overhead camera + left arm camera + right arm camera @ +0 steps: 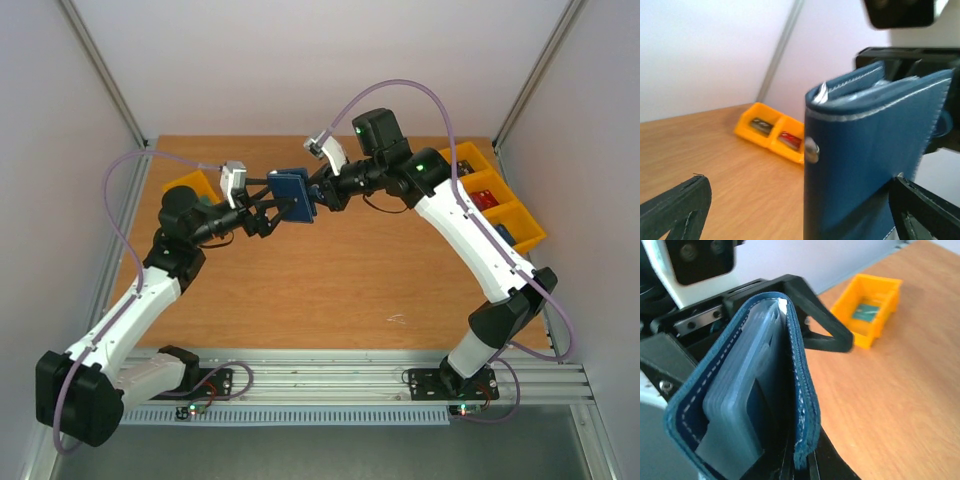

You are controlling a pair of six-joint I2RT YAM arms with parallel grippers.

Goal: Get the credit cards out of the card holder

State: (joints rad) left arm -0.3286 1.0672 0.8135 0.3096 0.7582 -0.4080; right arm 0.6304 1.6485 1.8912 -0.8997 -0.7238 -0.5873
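The dark blue card holder (291, 192) hangs in mid-air over the back of the table, between my two grippers. My right gripper (318, 195) is shut on one cover flap; in the right wrist view that flap (802, 405) runs down into the clamped jaws (807, 467). Grey-blue translucent sleeves (735, 405) fan out beside it. My left gripper (800, 200) stands open, its fingers (675, 210) wide on either side of the holder (865, 165). The credit cards are hidden in the sleeves, apart from a thin whitish edge (782, 304) at the top.
A yellow bin (192, 185) stands at the back left of the wooden table (330, 290), behind the left arm. A row of yellow bins (490, 195) lines the right edge, one holding something red (484, 200). Grey walls close in the sides and back.
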